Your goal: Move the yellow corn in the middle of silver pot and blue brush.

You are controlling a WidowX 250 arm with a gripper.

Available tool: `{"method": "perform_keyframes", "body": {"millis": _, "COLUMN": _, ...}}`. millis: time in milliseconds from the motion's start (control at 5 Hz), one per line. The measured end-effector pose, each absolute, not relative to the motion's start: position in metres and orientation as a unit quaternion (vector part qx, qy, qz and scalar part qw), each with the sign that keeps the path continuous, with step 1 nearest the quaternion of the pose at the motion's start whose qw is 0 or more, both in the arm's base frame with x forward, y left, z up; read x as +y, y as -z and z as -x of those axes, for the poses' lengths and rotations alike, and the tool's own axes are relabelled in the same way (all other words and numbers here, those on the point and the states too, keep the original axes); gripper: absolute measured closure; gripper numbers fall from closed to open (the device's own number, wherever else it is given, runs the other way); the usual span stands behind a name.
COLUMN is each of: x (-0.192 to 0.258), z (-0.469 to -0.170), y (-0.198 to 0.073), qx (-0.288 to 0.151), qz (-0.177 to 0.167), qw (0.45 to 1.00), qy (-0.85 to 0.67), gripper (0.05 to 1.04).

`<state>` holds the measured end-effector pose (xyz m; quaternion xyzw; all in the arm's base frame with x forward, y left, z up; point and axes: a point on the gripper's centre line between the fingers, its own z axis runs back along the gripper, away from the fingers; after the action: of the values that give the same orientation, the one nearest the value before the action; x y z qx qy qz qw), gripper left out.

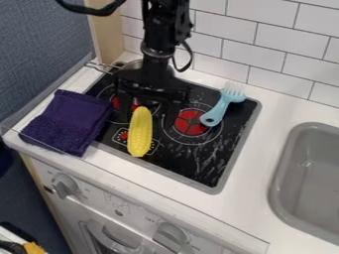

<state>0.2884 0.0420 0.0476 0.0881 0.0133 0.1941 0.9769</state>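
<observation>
Observe pincer (150, 110) released, jaws spread apart, above stove (205, 158). Note yellow corn (140, 133) just in front of it, silver pot (134, 64) behind, blue brush (222, 106) to its right in view.

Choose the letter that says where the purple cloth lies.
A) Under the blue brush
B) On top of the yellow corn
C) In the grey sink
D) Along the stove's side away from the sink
D: the purple cloth lies along the side of the stove away from the sink, with the yellow corn between it and the blue brush.
</observation>
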Motion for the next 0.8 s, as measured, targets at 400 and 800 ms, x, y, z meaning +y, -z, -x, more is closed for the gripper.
{"method": "perform_keyframes", "body": {"millis": 400, "x": 0.067, "z": -0.268, "y": -0.018, "qx": 0.054, "qz": -0.056, "qw": 0.974, "qy": -0.214, "gripper": 0.083}}
{"method": "perform_keyframes", "body": {"millis": 800, "x": 0.072, "z": -0.272, "y": -0.009, "qx": 0.045, "qz": -0.029, "qw": 0.974, "qy": -0.219, "gripper": 0.393}}
